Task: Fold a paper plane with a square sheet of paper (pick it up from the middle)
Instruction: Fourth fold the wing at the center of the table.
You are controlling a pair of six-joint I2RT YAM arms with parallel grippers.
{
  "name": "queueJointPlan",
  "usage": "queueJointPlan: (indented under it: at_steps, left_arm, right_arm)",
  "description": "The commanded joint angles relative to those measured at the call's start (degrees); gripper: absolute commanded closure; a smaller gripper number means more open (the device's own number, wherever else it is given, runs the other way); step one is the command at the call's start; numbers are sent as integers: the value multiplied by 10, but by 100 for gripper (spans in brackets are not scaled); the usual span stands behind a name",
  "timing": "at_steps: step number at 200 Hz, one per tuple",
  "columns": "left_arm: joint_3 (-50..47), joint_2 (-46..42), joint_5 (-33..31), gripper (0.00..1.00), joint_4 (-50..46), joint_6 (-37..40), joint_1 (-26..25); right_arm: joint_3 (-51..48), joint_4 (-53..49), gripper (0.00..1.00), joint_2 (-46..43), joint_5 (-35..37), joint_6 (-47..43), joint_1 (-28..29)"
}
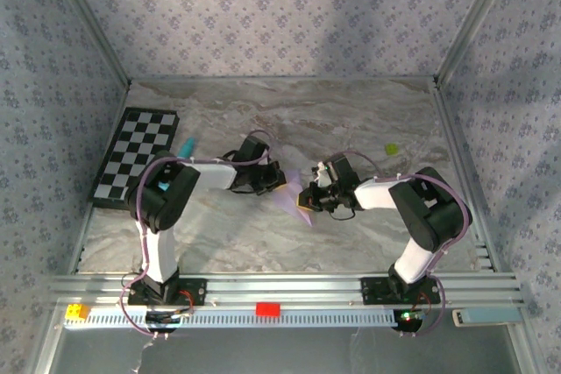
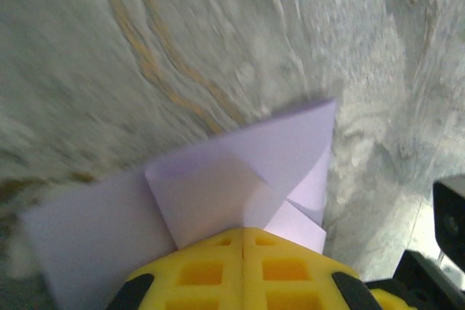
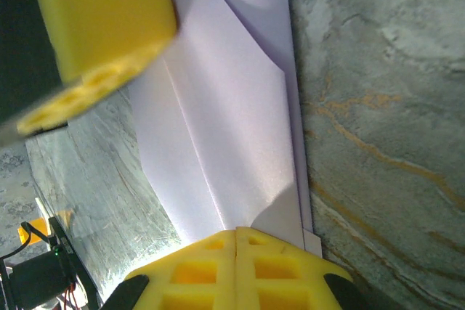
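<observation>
Jaws of left gripper [image 2: 242, 236] and right gripper [image 3: 236, 236] pinching creased lilac sheet [image 2: 218, 172], checkerboard [image 1: 136, 157] and teal pen [image 1: 187, 144] well left

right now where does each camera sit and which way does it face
top external: above and behind the arm bases, looking down at the table; both arms show, left gripper and right gripper on the folded paper.
left wrist: on the left wrist, looking past its shut fingers at the paper.
right wrist: on the right wrist, looking along the paper past its shut fingers.
shared: the paper, in all three.
</observation>
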Motion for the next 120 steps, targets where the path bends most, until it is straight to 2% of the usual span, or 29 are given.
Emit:
queueJointPlan:
  at_steps: [1, 58, 91, 120]
  left_arm:
    - [20, 20, -51, 96, -49, 41, 39]
    - [59, 16, -31, 95, -77, 70, 81]
    - [75, -11, -17, 94, -83, 65, 75]
    - [65, -40, -14, 93, -73, 54, 49]
  right_arm:
    - [-32, -88, 100, 26, 43, -10, 3]
    - [-33, -89, 100, 23, 38, -14, 2]
    - [-31, -89, 100, 21, 37, -14, 2]
    - [-27, -93, 100, 20, 39, -15, 1]
